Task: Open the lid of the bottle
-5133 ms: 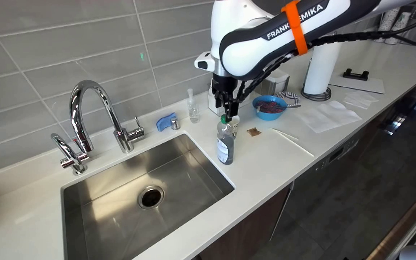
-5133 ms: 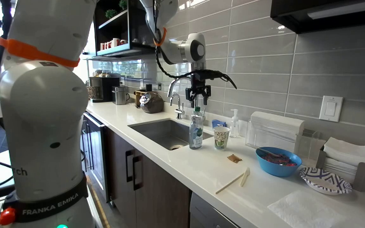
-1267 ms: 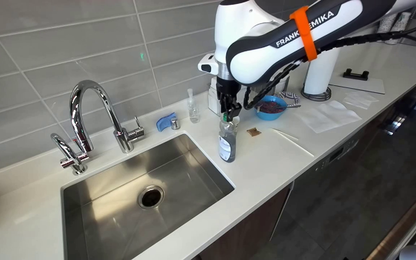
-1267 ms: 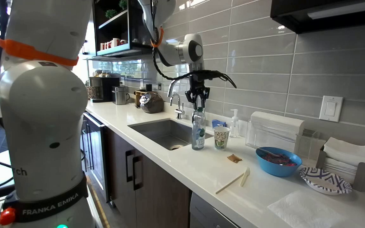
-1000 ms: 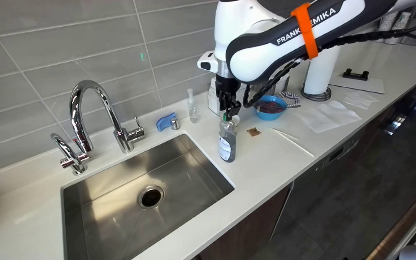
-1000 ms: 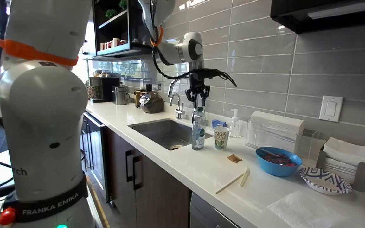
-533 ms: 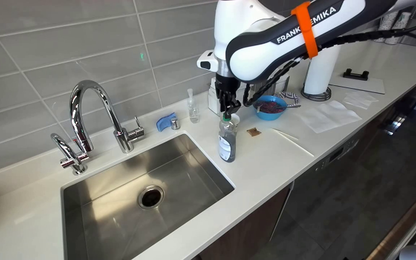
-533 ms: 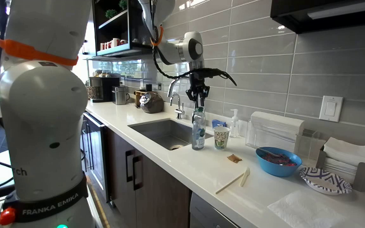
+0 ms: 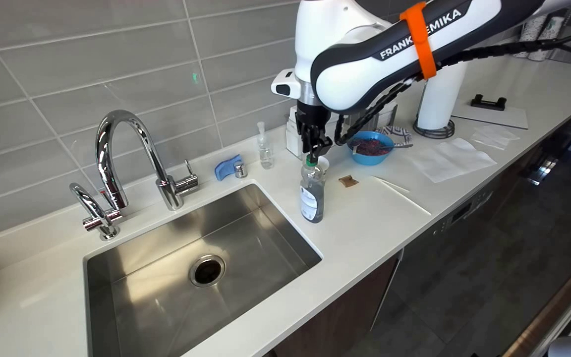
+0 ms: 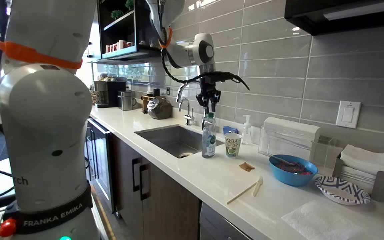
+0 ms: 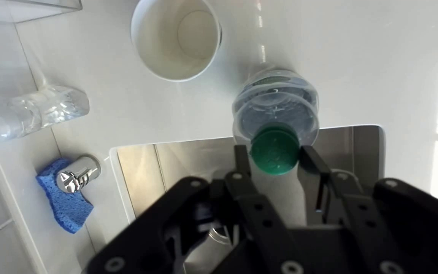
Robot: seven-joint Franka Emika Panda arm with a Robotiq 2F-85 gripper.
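Note:
The bottle (image 10: 208,140) stands upright on the counter by the sink corner, clear with a pale label; it also shows in an exterior view (image 9: 312,198) and the wrist view (image 11: 276,108). The green lid (image 11: 275,152) is on its top, and shows in both exterior views (image 9: 311,160) (image 10: 209,115). My gripper (image 11: 273,147) points down with one finger on each side of the lid. The right finger meets or overlaps the lid's edge; a very thin gap shows at the left. In an exterior view the fingertips (image 10: 209,110) are level with the lid's top. Firm contact cannot be seen.
A paper cup (image 10: 233,145) stands close beside the bottle. The sink (image 9: 166,277) and faucet (image 9: 105,148) are on its other side. A pump bottle (image 9: 264,148) and blue sponge (image 9: 225,168) are by the wall. A blue bowl (image 10: 293,178) stands farther along the counter.
Since about a second ago my gripper's fingers have come closer together around the lid. The bottle shifted slightly along the counter earlier. The last half second shows almost no change.

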